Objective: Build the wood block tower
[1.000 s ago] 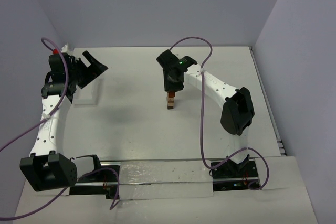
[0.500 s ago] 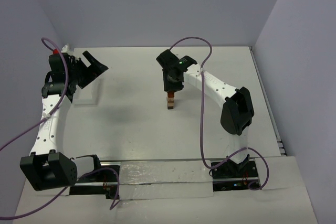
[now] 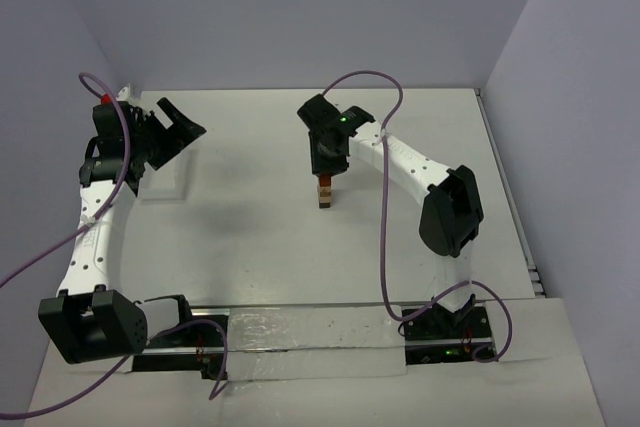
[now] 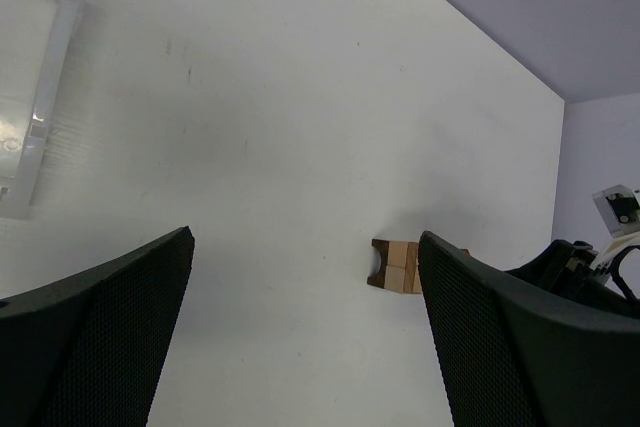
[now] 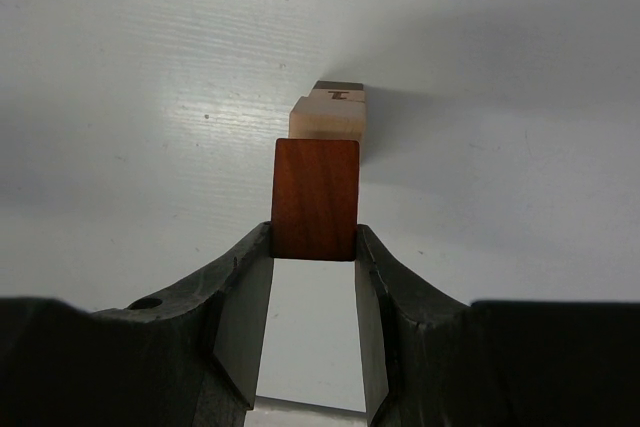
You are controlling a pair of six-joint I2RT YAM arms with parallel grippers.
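One wood block tower (image 3: 325, 194), one clear container (image 4: 40, 67) and two end effectors, the left end effector (image 4: 305, 247) and right end effector (image 5: 314, 247), on one desk (image 3: 250, 237).

— Where is the right hand (image 5: 314, 232)?
— Straight above the tower (image 3: 325, 194), fingers pointing down, clamped on the two sides of a red-brown block (image 5: 314, 197). The right arm (image 3: 420, 172) goes up from its base to a bent elbow right of the tower, then runs in towards it.
— And the left hand (image 4: 305, 247)?
— Well to the left of the tower, jaws spread wide with nothing between them. The left arm (image 3: 95, 217) stands up from its base, and its wrist turns the hand towards the tower.
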